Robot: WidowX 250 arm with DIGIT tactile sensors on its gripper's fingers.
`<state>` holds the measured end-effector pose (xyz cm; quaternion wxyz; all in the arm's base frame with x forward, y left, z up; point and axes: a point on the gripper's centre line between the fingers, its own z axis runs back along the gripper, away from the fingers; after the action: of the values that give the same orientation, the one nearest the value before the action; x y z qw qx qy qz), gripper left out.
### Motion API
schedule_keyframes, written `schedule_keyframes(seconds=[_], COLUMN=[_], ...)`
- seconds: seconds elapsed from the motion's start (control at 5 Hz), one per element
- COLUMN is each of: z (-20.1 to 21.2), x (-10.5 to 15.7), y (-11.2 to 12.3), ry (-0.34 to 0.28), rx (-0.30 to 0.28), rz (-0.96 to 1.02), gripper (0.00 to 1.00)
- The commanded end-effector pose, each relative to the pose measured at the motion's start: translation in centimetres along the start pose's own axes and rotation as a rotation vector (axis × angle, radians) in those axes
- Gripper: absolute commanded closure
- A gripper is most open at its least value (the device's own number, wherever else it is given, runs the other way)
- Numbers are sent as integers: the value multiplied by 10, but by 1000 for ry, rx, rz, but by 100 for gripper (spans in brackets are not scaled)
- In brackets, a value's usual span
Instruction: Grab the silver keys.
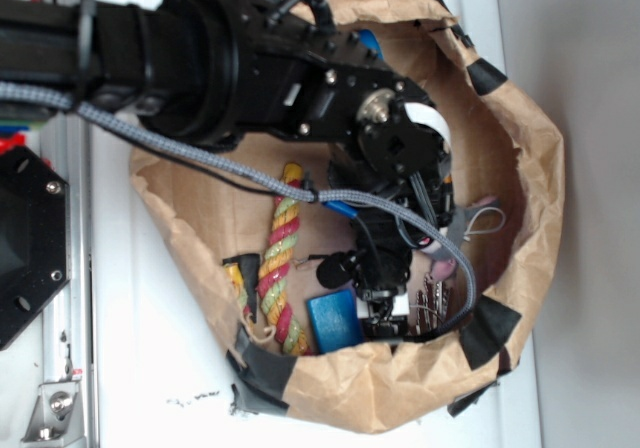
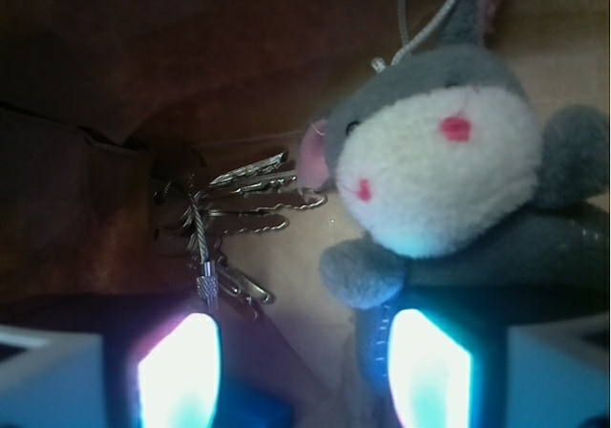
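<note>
Brown paper bag (image 1: pixel 520 148) on white tabletop; gripper (image 2: pixel 301 371) at wrist view's bottom edge, fingers spread wide, empty; silver keys (image 2: pixel 239 227) left of centre, beside grey plush mouse (image 2: pixel 449 180).

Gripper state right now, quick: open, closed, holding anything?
Gripper: open and empty; the silver keys lie ahead toward its left finger, untouched, and the plush mouse sits by the right one.

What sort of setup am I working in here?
Likely a lab test bench: a taped brown paper bag used as a bin on a white surface, holding odd items: the silver keys, a plush mouse, a rope toy.
</note>
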<state>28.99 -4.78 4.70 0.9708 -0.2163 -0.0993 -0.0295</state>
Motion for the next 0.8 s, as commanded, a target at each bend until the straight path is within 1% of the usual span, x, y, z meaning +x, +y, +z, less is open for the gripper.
schedule_keyframes(seconds=[0.0, 0.2, 0.4, 0.6], z=[13, 32, 46, 57], x=[12, 5, 6, 8], y=[-7, -11, -10, -8], ry=[-56, -88, -118, -109], rx=[6, 69, 112, 59], rz=[-29, -73, -99, -103], gripper=[0, 0, 0, 0])
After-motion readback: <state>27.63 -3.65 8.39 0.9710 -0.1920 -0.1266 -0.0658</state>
